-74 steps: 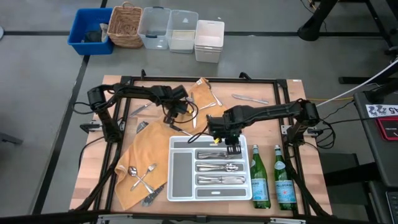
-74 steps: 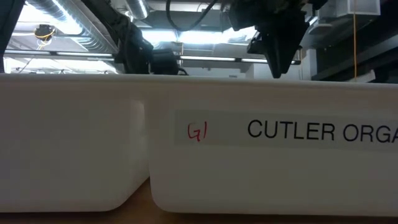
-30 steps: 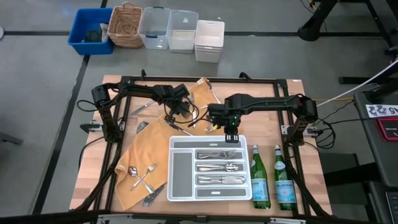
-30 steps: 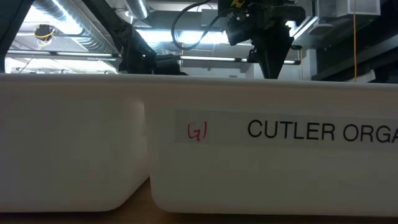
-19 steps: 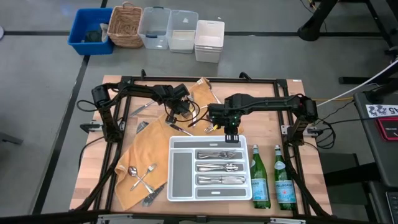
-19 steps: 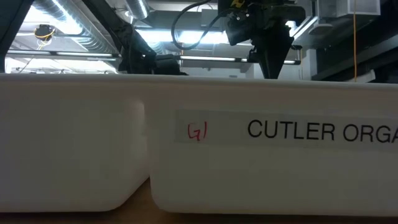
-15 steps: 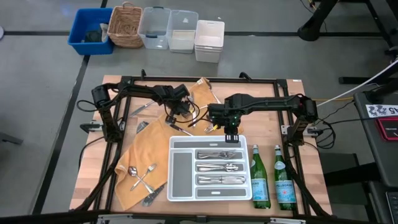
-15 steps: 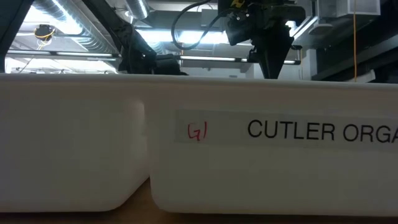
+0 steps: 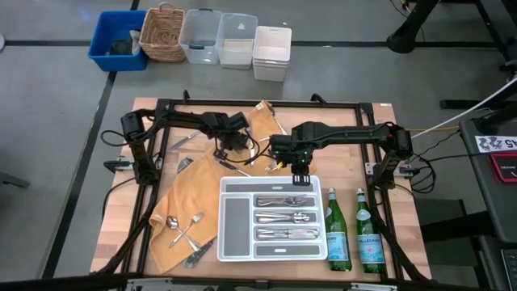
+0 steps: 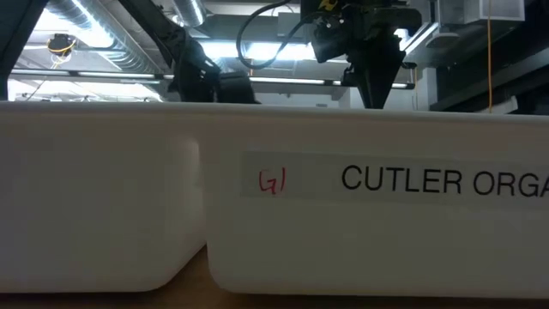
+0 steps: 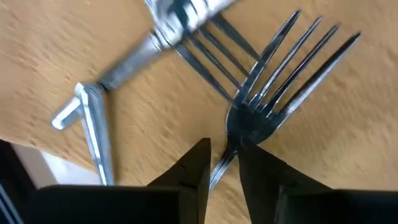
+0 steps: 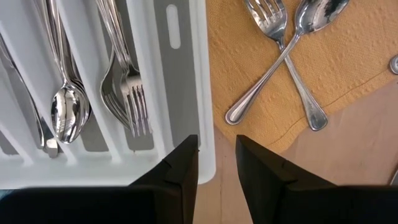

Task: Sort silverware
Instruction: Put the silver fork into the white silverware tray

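Low view: white tray [image 10: 377, 215] wall fills the near field, lettering "CUTLER ORGA" and a red "G1" on it; both arms show dark above its rim.

High view, near edge of table [image 9: 359, 141]: two green bottles [image 9: 354, 230] stand just beside the tray's right side. The tray [image 9: 229, 242] holds sorted silverware [image 9: 283, 217] in three of its slots. On the tan cloth [image 9: 194, 194] left of the tray, a crossed fork and spoon [image 9: 182, 225] and another piece near the cloth's front edge.

Right gripper [image 9: 299, 170] hangs over the tray's far edge. Right wrist view: fingers [image 12: 180, 168] a narrow gap apart, nothing between them; spoons and forks [image 12: 124, 87] in the tray slots, fork and spoon crossed on the cloth [image 12: 273, 68].

Left gripper [image 9: 233, 145] is low over the tan cloth beyond the tray. Left wrist view: its fingers [image 11: 189, 171] are still part open around the neck of a fork [image 11: 273, 93], tines pointing away; a second fork [image 11: 180, 31] lies crossing just past it.

Farther back: a knife [image 9: 325, 128] on the wood, more pieces by the cloth's far end. Beyond the table, bins and a basket [image 9: 163, 32] on the floor.
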### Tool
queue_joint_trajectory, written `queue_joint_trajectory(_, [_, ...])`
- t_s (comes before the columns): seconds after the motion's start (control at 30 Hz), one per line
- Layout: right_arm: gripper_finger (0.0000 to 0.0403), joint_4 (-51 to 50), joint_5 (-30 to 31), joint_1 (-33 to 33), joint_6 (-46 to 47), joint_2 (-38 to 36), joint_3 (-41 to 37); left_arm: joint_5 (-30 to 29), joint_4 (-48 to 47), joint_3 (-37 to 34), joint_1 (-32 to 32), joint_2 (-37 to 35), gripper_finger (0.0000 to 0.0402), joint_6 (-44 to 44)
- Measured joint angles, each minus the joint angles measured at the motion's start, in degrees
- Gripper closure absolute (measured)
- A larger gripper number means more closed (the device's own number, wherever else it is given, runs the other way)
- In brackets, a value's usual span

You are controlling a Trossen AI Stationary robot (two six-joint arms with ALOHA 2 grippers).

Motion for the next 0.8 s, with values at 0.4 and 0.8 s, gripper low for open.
queue_joint_trajectory(0.4, [0.0292,-0.05,-0.13,0.02,-1.20,0.00,0.00,0.28,-3.36,0.09,1.85,-0.23,0.0365,2.23])
queue_joint_trajectory(0.8, [0.0292,-0.06,-0.15,0.02,-1.20,0.00,0.00,1.50,-3.38,0.09,2.49,-2.41,0.0370,2.48])
